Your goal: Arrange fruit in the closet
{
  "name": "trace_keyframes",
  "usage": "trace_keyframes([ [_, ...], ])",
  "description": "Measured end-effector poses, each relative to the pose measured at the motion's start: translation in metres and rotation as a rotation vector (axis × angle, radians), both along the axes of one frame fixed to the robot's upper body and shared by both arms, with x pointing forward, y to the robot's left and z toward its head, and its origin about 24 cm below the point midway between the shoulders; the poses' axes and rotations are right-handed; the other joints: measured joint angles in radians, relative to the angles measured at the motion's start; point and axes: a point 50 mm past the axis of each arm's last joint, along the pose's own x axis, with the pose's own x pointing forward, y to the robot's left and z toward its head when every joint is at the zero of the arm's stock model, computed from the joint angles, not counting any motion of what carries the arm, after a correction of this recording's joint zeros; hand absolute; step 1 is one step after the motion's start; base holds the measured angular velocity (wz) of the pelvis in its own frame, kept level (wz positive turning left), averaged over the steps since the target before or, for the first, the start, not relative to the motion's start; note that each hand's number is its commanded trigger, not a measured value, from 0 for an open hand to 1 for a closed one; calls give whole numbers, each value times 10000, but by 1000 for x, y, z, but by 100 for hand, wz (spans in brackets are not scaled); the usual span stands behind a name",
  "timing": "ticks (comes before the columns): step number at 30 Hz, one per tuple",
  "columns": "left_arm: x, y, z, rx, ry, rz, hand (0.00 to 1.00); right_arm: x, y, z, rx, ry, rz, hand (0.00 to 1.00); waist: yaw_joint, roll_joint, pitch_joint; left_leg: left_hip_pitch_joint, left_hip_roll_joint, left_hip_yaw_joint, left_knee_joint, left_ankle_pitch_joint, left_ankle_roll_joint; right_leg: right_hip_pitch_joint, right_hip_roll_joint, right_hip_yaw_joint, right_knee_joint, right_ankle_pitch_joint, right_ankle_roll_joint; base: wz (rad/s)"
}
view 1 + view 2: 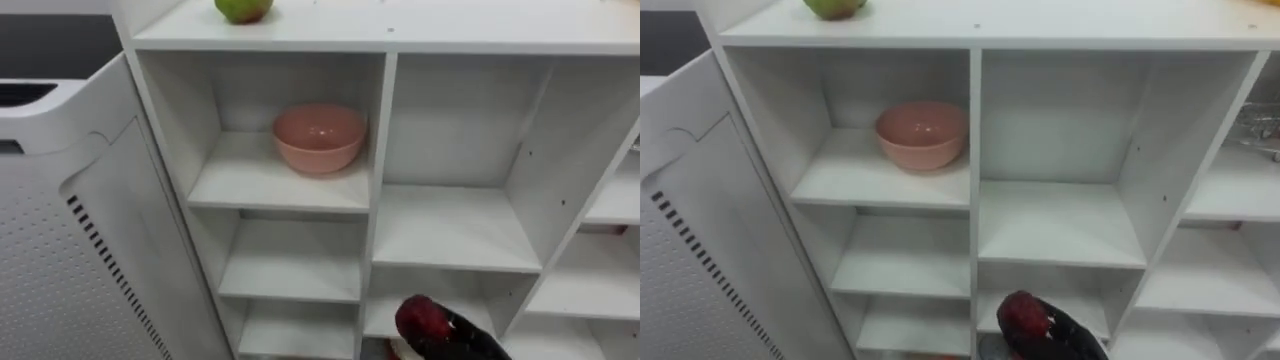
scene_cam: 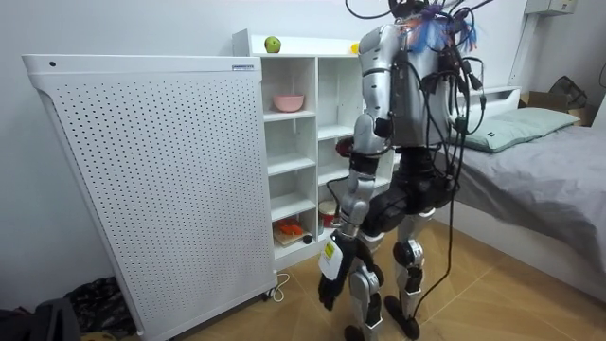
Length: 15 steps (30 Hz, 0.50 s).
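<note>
**Left eye view.** The white closet [image 1: 385, 40] faces the camera with open compartments in columns. A green apple [image 1: 243, 8] sits on its top board, near the left end. In the top left compartment a pink bowl [image 1: 320, 137] stands upright on the board, closer to the right wall than to the left. At the lower edge of the view is the right hand [image 1: 468, 342], dark, reaching in from the lower right. It is wrapped round a red fruit [image 1: 422, 318]. The fruit is level with the middle column's second compartment down, but I cannot tell whether it has passed that compartment's front edge. A white perforated panel [image 1: 60, 260] stands just beside the closet's left side.

**Right eye view.** The layout is the same. The red fruit sits at the tip of the dark hand, below the bare board of the middle column.

**Room view.** The robot stands upright close before the closet, facing it, with the panel on the room view's left. The fruit shows dark red at the closet's front, in the middle column. The left hand [image 2: 329, 279] hangs low beside the thigh, apart from the closet. It is spread open. Orange things [image 2: 289, 227] lie in the lowest left compartment. A bed [image 2: 540, 180] stands behind the robot on the room view's right.
</note>
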Motion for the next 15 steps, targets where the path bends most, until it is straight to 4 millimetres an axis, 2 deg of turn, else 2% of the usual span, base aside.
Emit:
trace_keyframes([
  [3,2,-4,-1,-104,20,-101,0,-1,-11,-7,1554,368,-1335,100,87,14,-6,-904,-124,12,466,13,22,-1046,-294,94,849,-259,-12,16],
  [7,7,-5,0,-138,-55,-56,0,3,-17,-4,3236,228,-2447,100,295,30,-7,-1898,-192,18,1037,29,26,-2109,-501,90,1629,-390,-125,7],
  [11,18,-8,2,-250,-523,-3,0,23,-18,9,4646,-71,-3219,100,389,39,8,-2890,-201,-34,1612,44,-20,-3048,-609,98,2226,-525,-131,11],
  [15,27,-8,5,-284,-975,65,0,40,-41,37,5288,-1027,-3912,100,615,25,13,-3917,-358,-90,2187,67,-74,-4097,-854,61,3002,-688,-234,15],
])
